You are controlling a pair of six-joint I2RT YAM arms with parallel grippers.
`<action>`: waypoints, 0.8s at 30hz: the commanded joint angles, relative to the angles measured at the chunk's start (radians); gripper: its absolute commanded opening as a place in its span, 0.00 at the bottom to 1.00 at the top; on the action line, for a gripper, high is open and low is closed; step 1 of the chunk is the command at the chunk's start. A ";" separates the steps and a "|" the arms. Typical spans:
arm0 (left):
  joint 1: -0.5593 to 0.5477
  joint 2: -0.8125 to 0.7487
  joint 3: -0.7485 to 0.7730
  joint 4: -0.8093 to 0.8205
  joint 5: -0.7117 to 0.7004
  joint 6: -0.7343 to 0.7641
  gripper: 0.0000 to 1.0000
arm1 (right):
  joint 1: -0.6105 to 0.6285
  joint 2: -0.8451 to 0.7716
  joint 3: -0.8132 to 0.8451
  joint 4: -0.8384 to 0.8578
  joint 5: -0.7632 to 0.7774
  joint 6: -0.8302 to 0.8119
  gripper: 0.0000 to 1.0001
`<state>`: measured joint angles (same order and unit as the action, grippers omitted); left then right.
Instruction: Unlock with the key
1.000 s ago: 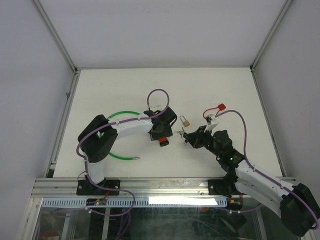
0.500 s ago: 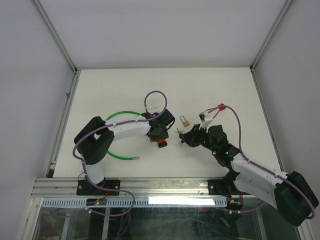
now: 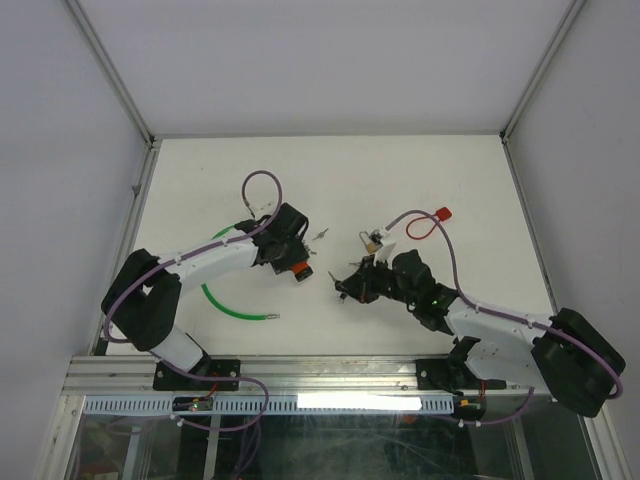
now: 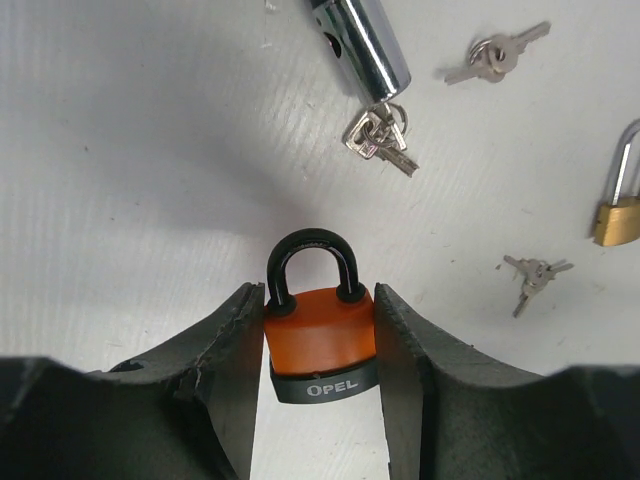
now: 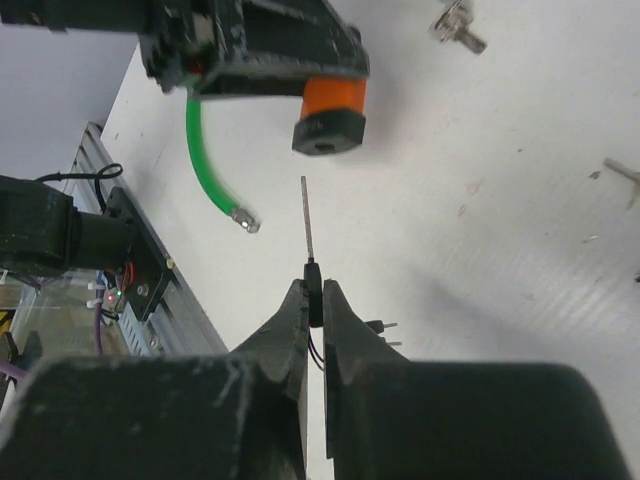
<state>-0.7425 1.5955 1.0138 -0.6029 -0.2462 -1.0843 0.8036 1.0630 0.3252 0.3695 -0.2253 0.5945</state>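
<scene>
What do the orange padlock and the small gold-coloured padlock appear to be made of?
The orange padlock: body looks covered in matte orange plastic with a black base band, shackle black-coated; metal underneath is likely but hidden. The gold padlock: probably brass, yellow sheen, with a bright steel-looking shackle.

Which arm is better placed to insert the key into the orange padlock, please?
Right. The right end effector is shut on the key, whose blade points toward the underside of the orange padlock, not yet touching it. The left end effector only holds that padlock.
</scene>
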 commanded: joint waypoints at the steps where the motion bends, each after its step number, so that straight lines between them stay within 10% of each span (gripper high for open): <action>1: 0.035 -0.120 -0.018 0.097 0.057 -0.014 0.15 | 0.039 0.074 0.040 0.143 -0.042 0.056 0.00; 24: 0.055 -0.238 -0.063 0.175 0.165 0.004 0.14 | 0.091 0.287 0.079 0.355 0.014 0.200 0.00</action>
<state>-0.6983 1.4132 0.9493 -0.5041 -0.1196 -1.0843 0.8890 1.3495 0.3668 0.6582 -0.2504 0.7712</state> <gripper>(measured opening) 0.429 0.031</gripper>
